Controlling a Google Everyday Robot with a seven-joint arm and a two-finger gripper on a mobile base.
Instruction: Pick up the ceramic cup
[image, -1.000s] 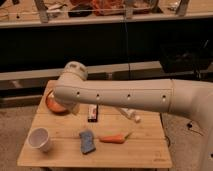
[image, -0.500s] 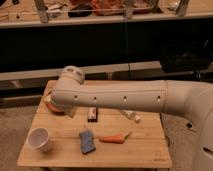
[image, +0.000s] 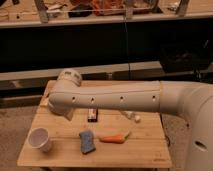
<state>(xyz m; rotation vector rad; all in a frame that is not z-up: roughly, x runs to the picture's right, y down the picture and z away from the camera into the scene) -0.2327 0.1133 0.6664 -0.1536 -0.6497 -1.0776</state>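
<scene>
The ceramic cup (image: 40, 139) is small, plain white and tapered. It stands upright at the front left of the wooden table (image: 145, 150). My big white arm (image: 115, 98) reaches from the right across the back of the table, and its elbow joint (image: 68, 80) sits above the back left corner. My gripper is hidden behind the arm, somewhere over the table's back left. The cup stands apart, below and left of the arm, with nothing touching it.
A blue sponge (image: 87, 142) and an orange carrot (image: 113, 139) lie at the front middle. A small dark box (image: 92, 115) and a small white object (image: 133, 117) lie just below the arm. Dark shelving runs behind the table.
My arm has swung lower and further over the table's back left, and now covers the orange-brown bowl seen earlier. The cup, sponge and carrot have not moved.
</scene>
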